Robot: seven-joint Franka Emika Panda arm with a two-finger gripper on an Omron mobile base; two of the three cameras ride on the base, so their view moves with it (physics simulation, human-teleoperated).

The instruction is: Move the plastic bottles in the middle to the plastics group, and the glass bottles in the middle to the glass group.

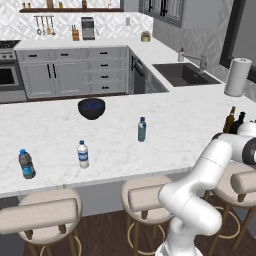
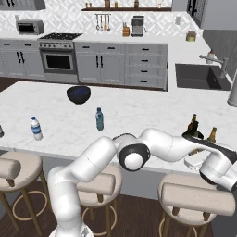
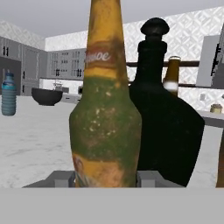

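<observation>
In your hand view the gripper is clamped on the brown bottle — its grey pads press the base from both sides. The black bottle stands just behind it at 2 o'clock, on the counter at the right end. The water bottle waits mid-counter — at 9 o'clock, well apart.
</observation>
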